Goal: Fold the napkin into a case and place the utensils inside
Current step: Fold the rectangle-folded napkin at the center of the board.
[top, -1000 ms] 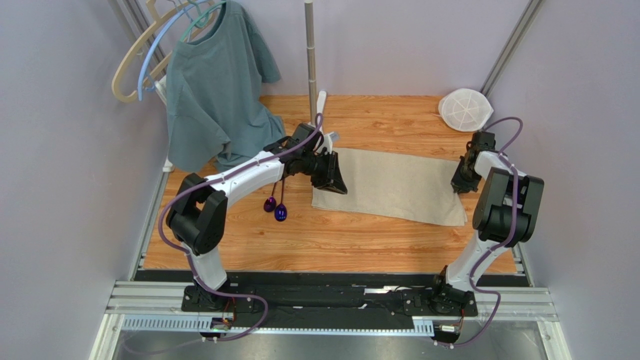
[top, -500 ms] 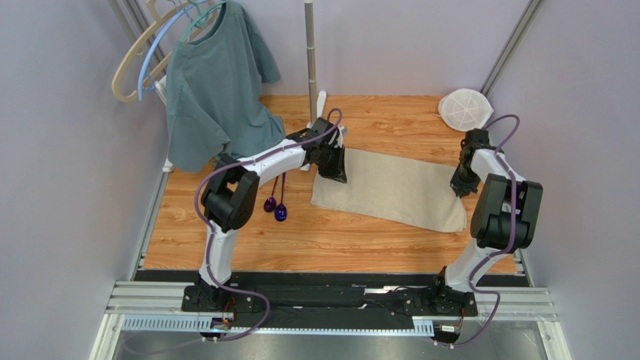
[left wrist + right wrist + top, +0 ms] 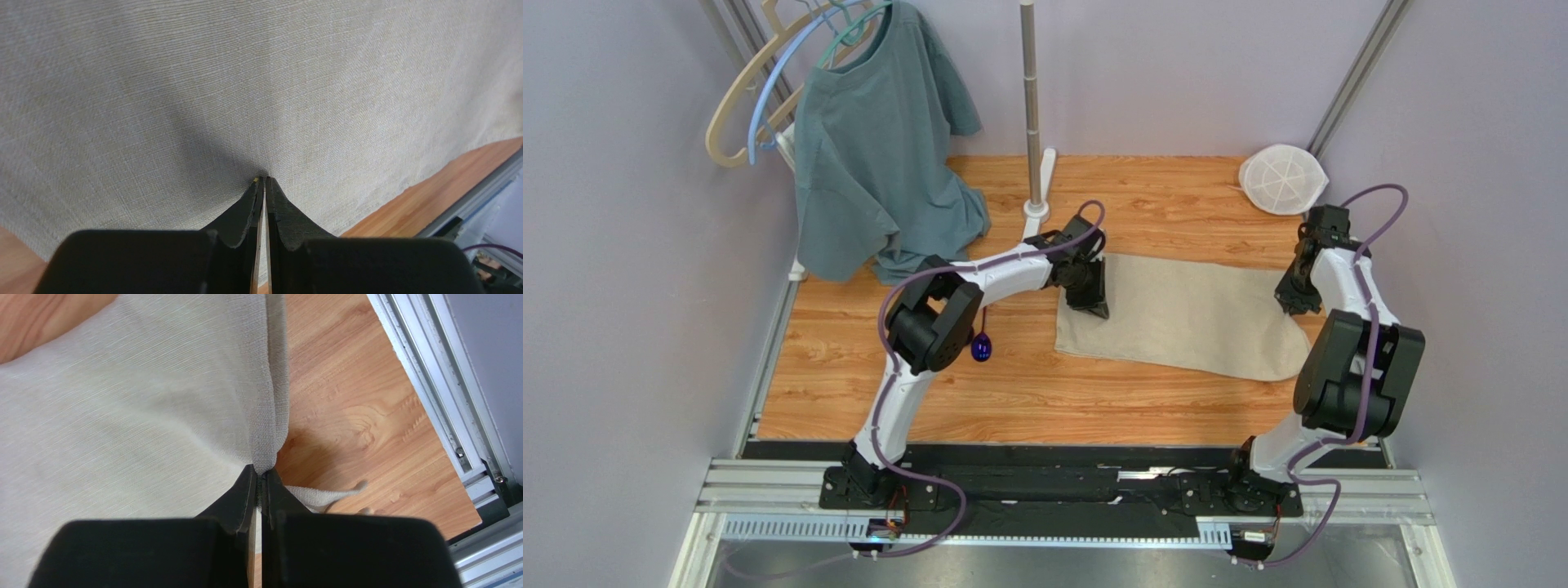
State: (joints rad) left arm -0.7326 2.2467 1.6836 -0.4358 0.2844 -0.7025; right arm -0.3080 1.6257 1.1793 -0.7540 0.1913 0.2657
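shift since a second ago: both grippers have slid toward 3 o'clock and the napkin has gone with them. my left arm's elbow has swung in over the table and now covers one of the two purple bowls i could see before.
left gripper (image 3: 1095, 301): at the napkin's 9 o'clock end. in the left wrist view its fingers (image 3: 279, 205) are pressed almost together, tips into the weave with a dark crease running out from them. i read that as pinching the napkin.
right gripper (image 3: 1296, 301): at the napkin's 3 o'clock end. in the right wrist view its fingers (image 3: 242, 490) are squeezed together on a gathered fold of the cloth edge.
napkin (image 3: 1192, 316): a long beige strip, lifted off the table (image 3: 1051, 392) at my right gripper, running 9 to 3 o'clock between my two grippers, with its 3 o'clock end bulging out rounded.
spoon (image 3: 981, 348): one purple bowl shows just beside my left elbow, toward 9 o'clock of the napkin and apart from it. most of the handle is behind the arm.
t-shirt (image 3: 873, 147): grey-green, hanging at 11 o'clock, hem resting on the table.
mesh disc (image 3: 1284, 179): white, at the 1 o'clock corner, apart from the napkin.
pole (image 3: 1030, 98): upright at 12 o'clock, its base near my left gripper.
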